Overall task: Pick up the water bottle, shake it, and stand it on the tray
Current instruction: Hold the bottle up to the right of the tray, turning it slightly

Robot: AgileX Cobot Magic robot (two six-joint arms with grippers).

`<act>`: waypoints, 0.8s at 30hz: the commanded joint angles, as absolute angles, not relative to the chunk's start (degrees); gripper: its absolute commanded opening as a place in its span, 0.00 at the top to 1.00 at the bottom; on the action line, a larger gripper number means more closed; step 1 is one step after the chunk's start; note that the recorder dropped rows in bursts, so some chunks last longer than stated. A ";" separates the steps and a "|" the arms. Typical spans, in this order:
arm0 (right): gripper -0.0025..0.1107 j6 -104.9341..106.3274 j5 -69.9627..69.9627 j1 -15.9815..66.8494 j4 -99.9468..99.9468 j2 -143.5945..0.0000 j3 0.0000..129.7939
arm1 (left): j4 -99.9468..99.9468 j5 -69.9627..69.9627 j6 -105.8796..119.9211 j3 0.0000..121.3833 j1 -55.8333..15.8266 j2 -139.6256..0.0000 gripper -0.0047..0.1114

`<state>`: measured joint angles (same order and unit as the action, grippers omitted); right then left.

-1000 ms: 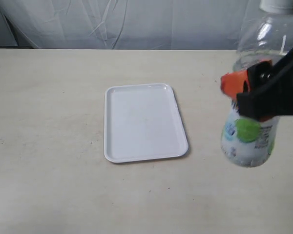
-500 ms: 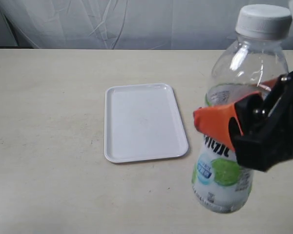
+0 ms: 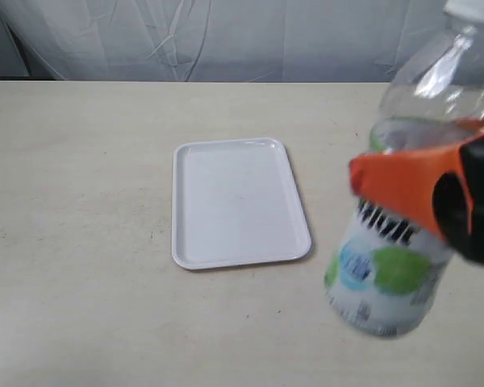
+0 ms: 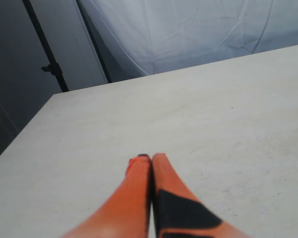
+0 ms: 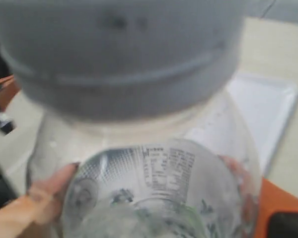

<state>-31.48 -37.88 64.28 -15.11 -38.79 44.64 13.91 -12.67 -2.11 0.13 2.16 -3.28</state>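
The water bottle [image 3: 403,201] hangs in the air at the right of the exterior view, blurred and tilted, cap towards the top right. My right gripper [image 3: 419,189] is shut on it, orange fingers across its middle above the green-circled label. From the right wrist view the white cap [image 5: 119,54] fills the upper picture, the clear body of the water bottle [image 5: 154,193] lies below, and orange fingers [image 5: 44,193] press both sides. The white tray [image 3: 238,201] lies flat on the table, left of the bottle and below it. My left gripper [image 4: 151,157] is shut on nothing above bare table.
A pale table [image 3: 73,242] spreads all around the tray. White cloth [image 3: 226,40] hangs behind its far edge. A dark stand [image 4: 47,64] and the table's corner show in the left wrist view. A tray corner [image 5: 268,109] shows behind the bottle.
The bottle swung down and towards the camera half a second ago; now it has shifted right and up, its cap leaving the top edge. Tray and left gripper stayed put.
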 commanded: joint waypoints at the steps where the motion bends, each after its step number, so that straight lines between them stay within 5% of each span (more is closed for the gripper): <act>1: 0.98 -55.91 -47.72 62.67 -38.33 -37.84 45.17 | 14.21 -11.91 -2.58 0.00 2.20 -3.04 0.96; 7: 0.98 -21.59 -40.41 64.79 -12.28 -36.58 45.17 | 14.21 -11.91 -2.58 0.00 2.20 -3.04 0.96; 12: 0.98 -56.46 -52.50 63.48 -42.09 -37.41 45.07 | 14.21 -11.91 -2.58 0.00 2.20 -3.04 0.96; 18: 0.98 -18.17 -38.88 65.85 -5.43 -37.89 44.84 | 14.21 -11.91 -2.58 0.00 2.20 -3.04 0.96; 24: 0.98 -58.19 -54.19 65.04 -41.15 -38.85 43.53 | 14.21 -11.91 -2.58 0.00 2.20 -3.04 0.96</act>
<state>-43.05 -49.71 65.55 -30.81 -38.77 43.79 13.91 -12.67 -2.11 0.13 2.16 -3.28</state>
